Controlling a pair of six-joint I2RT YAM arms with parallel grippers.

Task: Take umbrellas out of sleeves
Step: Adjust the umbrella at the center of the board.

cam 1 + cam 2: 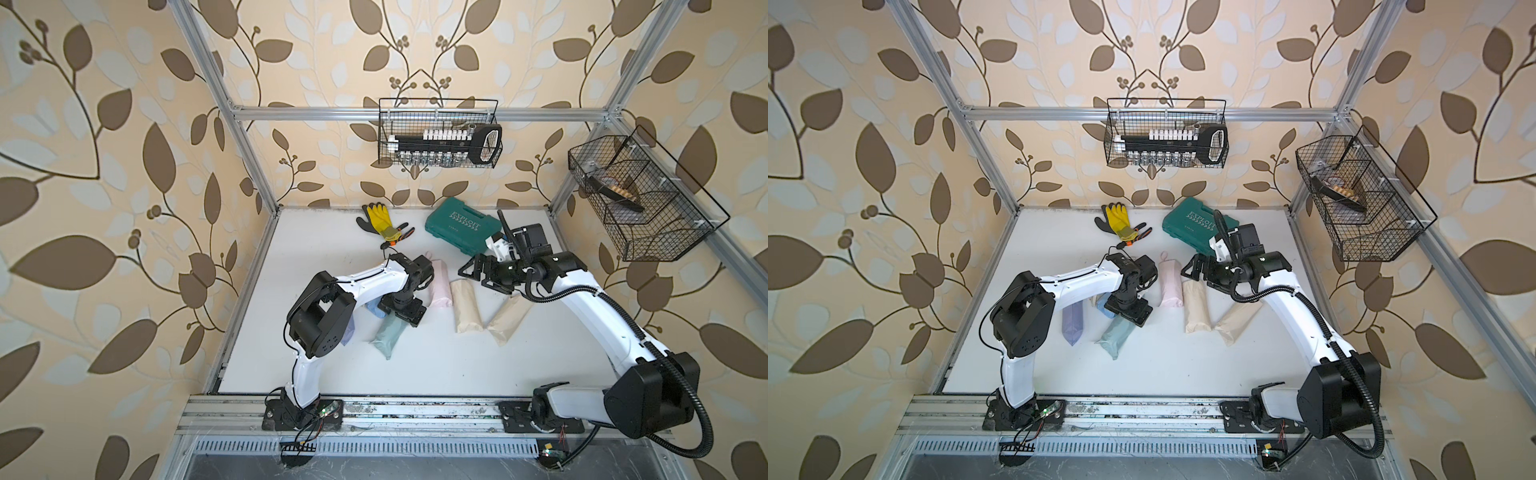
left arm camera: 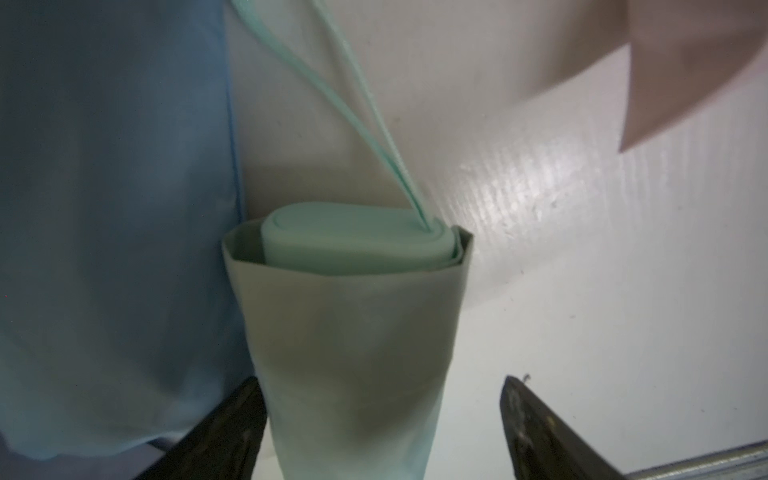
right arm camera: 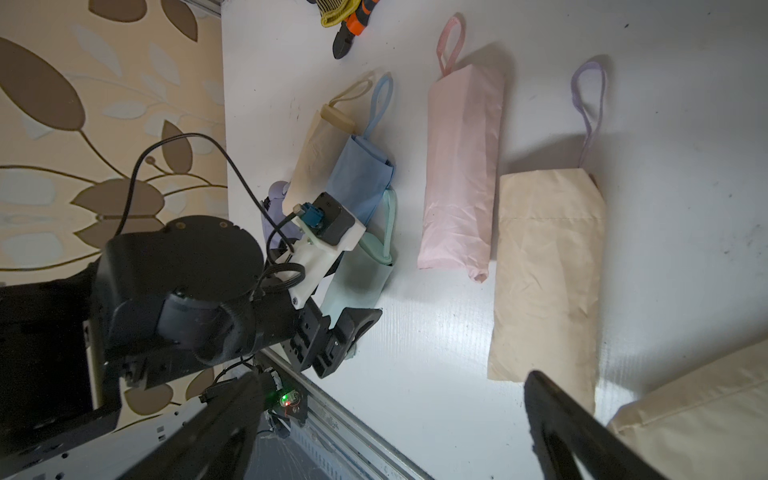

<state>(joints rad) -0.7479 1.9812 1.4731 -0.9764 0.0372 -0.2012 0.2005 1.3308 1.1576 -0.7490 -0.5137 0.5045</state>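
In both top views all the sleeves [image 1: 440,286] look full, so no umbrella seems freed yet; the left gripper [image 1: 405,309] hangs over the mint sleeve [image 1: 388,334]. The left wrist view shows its jaws apart, straddling that sleeve unclamped, with the mint umbrella [image 2: 353,245] peeping from its mouth. In the right wrist view the right gripper [image 3: 397,376] gapes wide and empty above a beige sleeve [image 3: 548,270].

The only legible word is "EXPLOIT", in pale capitals on the lid of the green tool case [image 1: 459,227] [image 1: 1187,227], with a row of small chevrons printed just beneath it (seen in both top views); nothing else can be read
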